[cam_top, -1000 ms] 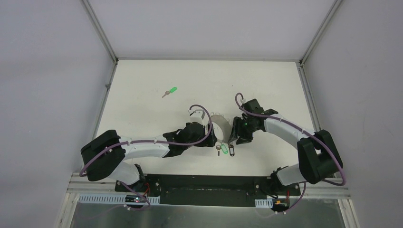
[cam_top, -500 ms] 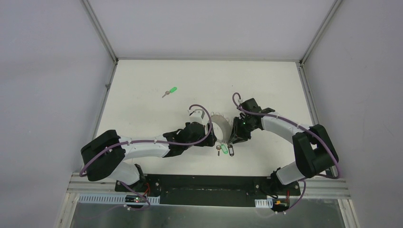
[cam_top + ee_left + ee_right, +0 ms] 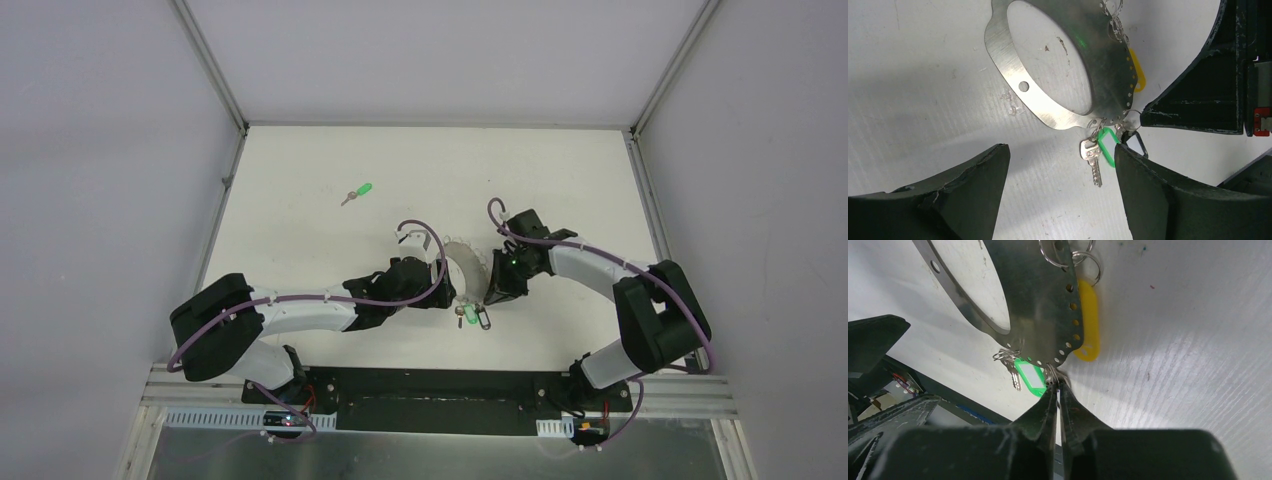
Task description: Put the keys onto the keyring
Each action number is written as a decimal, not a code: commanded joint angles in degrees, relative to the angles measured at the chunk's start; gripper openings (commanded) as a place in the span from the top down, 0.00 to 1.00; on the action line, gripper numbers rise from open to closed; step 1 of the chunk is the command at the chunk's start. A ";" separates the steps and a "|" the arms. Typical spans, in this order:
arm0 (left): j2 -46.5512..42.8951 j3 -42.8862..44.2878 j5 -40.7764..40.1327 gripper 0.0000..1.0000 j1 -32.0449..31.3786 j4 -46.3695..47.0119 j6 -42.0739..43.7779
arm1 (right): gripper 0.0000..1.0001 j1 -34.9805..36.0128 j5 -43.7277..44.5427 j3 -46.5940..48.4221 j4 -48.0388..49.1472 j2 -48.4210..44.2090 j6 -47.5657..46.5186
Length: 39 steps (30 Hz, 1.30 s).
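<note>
The keyring (image 3: 462,260) is a flat grey metal band loop lying between my two grippers. One loose green-headed key (image 3: 358,192) lies far off at the back left. In the left wrist view the band (image 3: 1048,107) carries a silver key (image 3: 1091,156), a green tag (image 3: 1108,146), a black tag (image 3: 1136,144) and a yellow tag (image 3: 1139,80). My left gripper (image 3: 1060,150) is open, with the silver key and green tag just inside its right finger. My right gripper (image 3: 1058,385) is shut on a small split ring at the band's (image 3: 1038,305) lower edge, beside the green tag (image 3: 1030,376).
Grey walls with metal corner posts (image 3: 215,70) enclose the white table (image 3: 560,170) on three sides. A black mounting rail (image 3: 430,395) runs along the near edge. More small split rings (image 3: 1068,255) hang at the band's far end near the yellow tag (image 3: 1089,325).
My right gripper has closed from half open to shut and edged left onto the keyring's lower edge. The hanging tags shifted slightly left. The left arm has not moved.
</note>
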 commanded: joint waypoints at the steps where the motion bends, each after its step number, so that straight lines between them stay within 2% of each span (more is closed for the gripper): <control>1: -0.89 0.11 -1.45 0.21 -0.46 1.68 -0.11 | 0.86 -0.21 0.19 -0.85 1.70 -3.19 -0.10; 3: -0.80 0.17 -1.45 0.21 -0.42 1.68 -0.11 | 0.73 -0.22 0.15 -0.80 2.04 -3.61 0.45; 5: -0.61 0.35 -1.38 0.21 -0.41 1.67 -0.03 | 0.65 -0.25 -0.18 -0.63 2.67 -3.22 1.03; 9: -0.35 0.54 -1.20 0.21 -0.42 1.65 0.15 | 0.64 -0.18 -1.97 -0.35 4.12 -0.99 1.55; 10: -0.35 0.51 -1.19 0.21 -0.41 1.66 0.22 | 0.66 -0.18 -2.67 -0.42 4.52 -0.45 1.75; 16: -2.80 0.28 -2.30 0.21 -0.49 -0.01 -0.82 | 0.99 0.57 -6.23 -1.83 6.47 0.64 3.56; 23: -13.26 -4.01 -6.24 0.20 -0.40 -6.33 -11.65 | 1.00 8.40 -13.30 -0.95 4.30 -0.66 5.73; 26: -18.75 -6.07 -6.45 0.20 -0.40 -9.07 -14.71 | 1.00 10.31 -14.49 -0.96 2.88 -4.12 6.28; 27: -20.15 -6.28 -6.58 0.19 -0.35 -10.64 -15.37 | 0.98 10.09 -14.05 -1.11 2.45 -5.69 6.47; 30: -23.07 -5.69 -5.93 0.19 -0.31 -14.53 -16.43 | 0.79 7.98 -11.90 -0.34 0.66 -8.92 5.77; 32: -23.56 -4.51 -4.52 0.19 -0.16 -16.03 -15.92 | 0.69 5.17 -10.87 0.34 -0.36 -9.77 4.52; 34: -22.96 -2.74 -2.50 0.18 0.46 -17.16 -14.93 | 0.55 1.60 -9.52 1.30 -1.34 -9.54 2.24; 37: -20.60 0.42 2.12 0.17 2.91 -17.69 -13.33 | 0.45 -1.65 -6.48 4.31 -3.44 -6.46 -1.65; 39: -18.13 2.80 6.48 0.17 5.69 -17.81 -12.14 | 0.44 -3.21 -5.68 6.29 -4.46 -3.09 -3.90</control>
